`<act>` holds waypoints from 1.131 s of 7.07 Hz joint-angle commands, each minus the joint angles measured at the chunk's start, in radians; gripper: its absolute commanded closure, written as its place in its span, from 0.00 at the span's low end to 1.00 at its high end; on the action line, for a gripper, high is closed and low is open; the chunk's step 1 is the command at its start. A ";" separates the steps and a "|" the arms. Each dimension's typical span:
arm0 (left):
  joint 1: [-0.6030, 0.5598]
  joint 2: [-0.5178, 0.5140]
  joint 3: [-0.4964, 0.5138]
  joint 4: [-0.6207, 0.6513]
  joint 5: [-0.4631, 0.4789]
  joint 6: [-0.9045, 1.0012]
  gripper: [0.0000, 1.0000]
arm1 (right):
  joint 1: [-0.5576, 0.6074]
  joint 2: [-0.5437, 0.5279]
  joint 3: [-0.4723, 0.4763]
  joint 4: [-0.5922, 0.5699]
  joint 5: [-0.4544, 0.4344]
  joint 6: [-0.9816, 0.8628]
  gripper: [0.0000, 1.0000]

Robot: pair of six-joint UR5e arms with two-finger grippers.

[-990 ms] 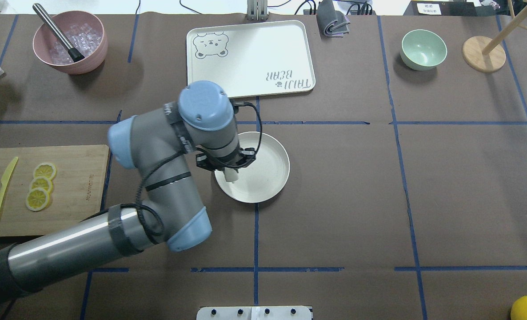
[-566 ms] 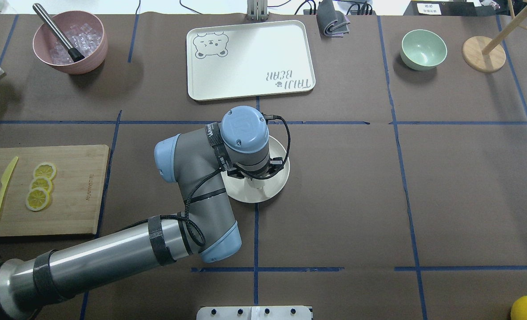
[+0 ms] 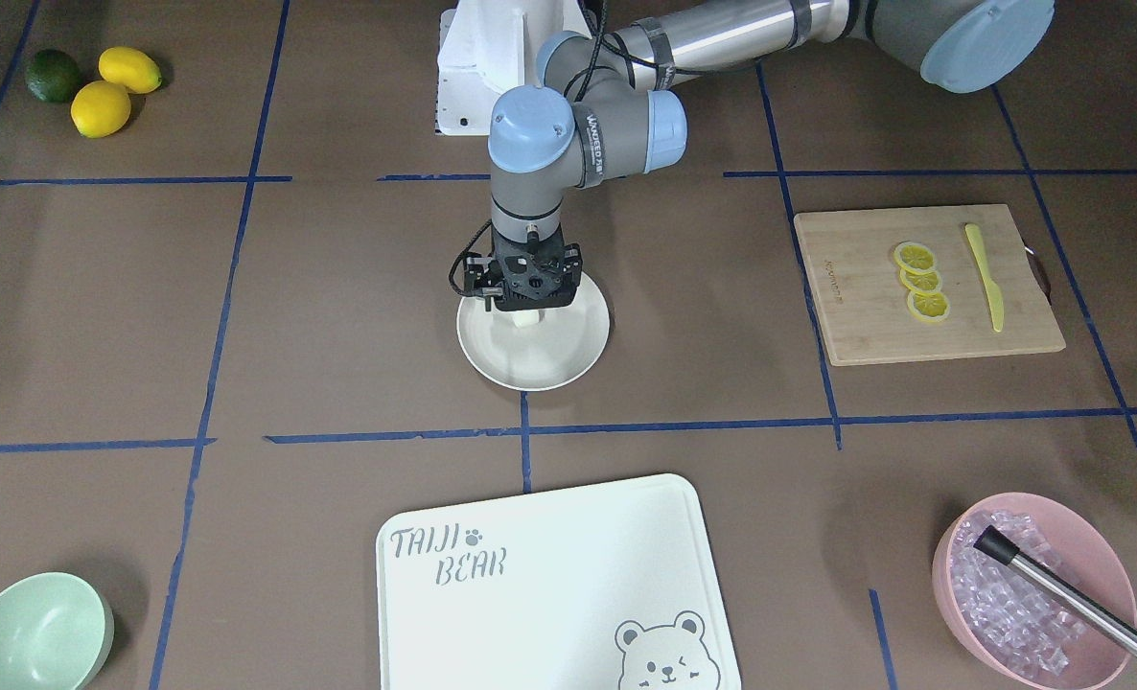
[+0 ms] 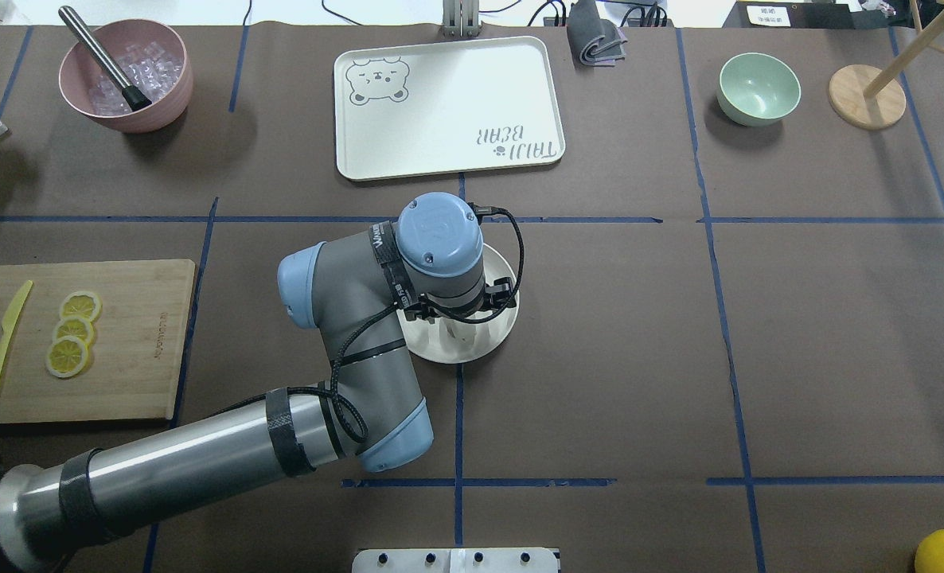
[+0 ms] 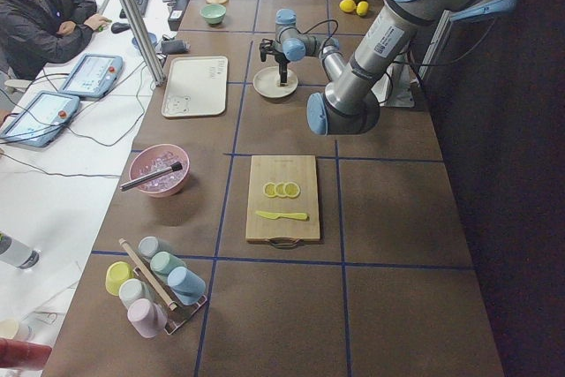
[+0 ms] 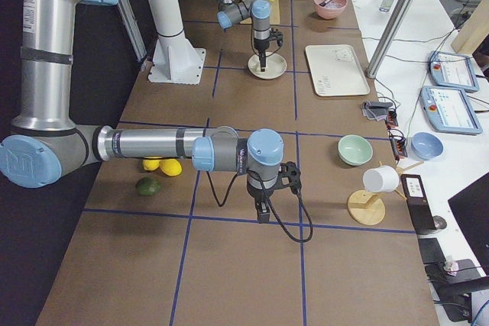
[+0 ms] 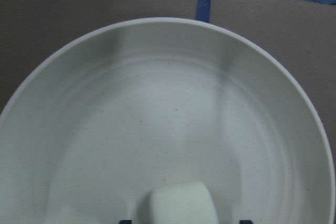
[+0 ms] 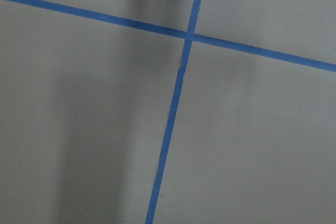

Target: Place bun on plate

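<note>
Spreading across the whole overhead view, the brown paper-covered surface (image 4: pixel 599 358) is ruled with blue tape lines. The left arm (image 4: pixel 185 454) comes in from the lower left, and its wrist covers the upper left of the plate (image 4: pixel 488 338) at centre frame, hiding the bun there. Above the plate, well apart, lies the white bear board (image 4: pixel 448 107); in the front-facing view its lettering reads "TAIJI BEAR". The wooden cutting board (image 4: pixel 130 350) sits at the left edge with print too small to read. It carries three lemon slices (image 4: pixel 74 330) and a yellow knife (image 4: pixel 6 338). A pink bowl (image 4: pixel 171 95) with a metal rod (image 4: pixel 102 56) is at upper left, a green bowl (image 4: pixel 758 87) at upper right.

The left pincer (image 3: pixel 527 307) stands upright over the plate. The bun (image 7: pixel 184 203) rests inside the plate near its rim, between dark fingertips (image 7: pixel 126 221) that sit wide apart, each clear of it. The right pincer (image 6: pixel 262 213) points down at bare surface; I cannot tell its state.
</note>
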 commanded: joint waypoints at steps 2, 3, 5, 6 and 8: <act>-0.145 0.211 -0.268 0.071 -0.193 0.177 0.00 | 0.000 0.000 -0.001 0.000 0.002 0.000 0.00; -0.208 0.364 -0.429 0.097 -0.227 0.309 0.00 | 0.000 0.000 -0.004 0.000 0.002 0.000 0.00; -0.421 0.636 -0.591 0.146 -0.379 0.667 0.00 | 0.000 0.000 -0.006 0.000 0.002 0.000 0.00; -0.555 0.768 -0.604 0.148 -0.427 0.870 0.00 | 0.000 0.000 -0.006 0.000 0.000 -0.002 0.00; -0.832 0.883 -0.483 0.149 -0.433 1.226 0.00 | 0.000 0.000 -0.006 0.000 0.002 -0.002 0.00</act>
